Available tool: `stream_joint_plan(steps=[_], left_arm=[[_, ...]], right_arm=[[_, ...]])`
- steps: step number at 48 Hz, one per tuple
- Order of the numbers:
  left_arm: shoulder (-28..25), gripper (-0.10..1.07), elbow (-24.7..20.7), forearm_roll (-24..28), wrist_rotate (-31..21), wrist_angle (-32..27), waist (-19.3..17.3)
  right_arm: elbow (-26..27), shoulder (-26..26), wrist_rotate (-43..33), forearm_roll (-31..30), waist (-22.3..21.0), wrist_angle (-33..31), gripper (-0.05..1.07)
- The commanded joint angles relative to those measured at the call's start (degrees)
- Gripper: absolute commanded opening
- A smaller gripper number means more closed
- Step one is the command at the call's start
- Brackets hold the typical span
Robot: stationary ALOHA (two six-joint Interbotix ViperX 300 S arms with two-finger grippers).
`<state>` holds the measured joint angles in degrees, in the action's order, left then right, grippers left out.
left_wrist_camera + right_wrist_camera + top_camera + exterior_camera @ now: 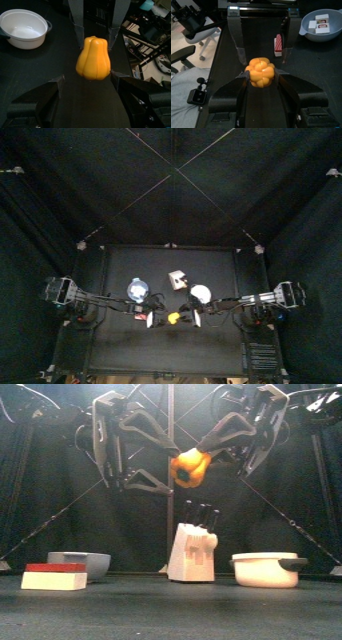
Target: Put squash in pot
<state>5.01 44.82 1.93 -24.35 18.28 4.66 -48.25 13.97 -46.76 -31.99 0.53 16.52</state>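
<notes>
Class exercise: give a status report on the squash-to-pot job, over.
Right end effector shut on squash, high above table. Left end effector open around it. Pot empty on table. Knife block beside pot, not blocking.

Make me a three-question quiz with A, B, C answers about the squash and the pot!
1. Where is the squash?
A. Inside the pot
B. Up in the air, between the gripper jaws
C. Lying on the table

2. What colour is the pot?
A. White
B. Red
C. Green

3. What is in the pot now?
A. The squash
B. Nothing
C. Knives

Answers:
1 B: the front view shows the squash high above the table, and the right gripper has its jaws closed against it.
2 A: the pot is white inside and out.
3 B: the left wrist view looks into the pot and shows only its bare bottom.
</notes>
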Motion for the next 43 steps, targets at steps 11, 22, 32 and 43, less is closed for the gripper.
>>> stream_joint_plan(steps=[11, 22, 32, 43], left_arm=[[3.4, 1.03, 3.2, 0.1, 0.0, 4.2, 0.7], [2.5, 1.03, 4.0, 0.3, 0.2, 4.9, 2.7], [0.1, 1.03, 3.9, 1.6, 0.2, 4.9, 5.2], [-0.5, 1.03, 4.2, 6.1, 0.1, 4.9, 9.8]], right_arm=[[-2.5, 5.5, -0.3, 0.5, -0.1, -2.7, 0.70], [-7.7, 14.3, -0.3, 2.1, -0.6, -9.5, 0.70], [-13.3, 20.6, -0.3, 5.0, -4.7, -11.5, 0.70], [-17.5, 20.0, -0.3, 9.1, -14.5, -11.5, 0.70]])
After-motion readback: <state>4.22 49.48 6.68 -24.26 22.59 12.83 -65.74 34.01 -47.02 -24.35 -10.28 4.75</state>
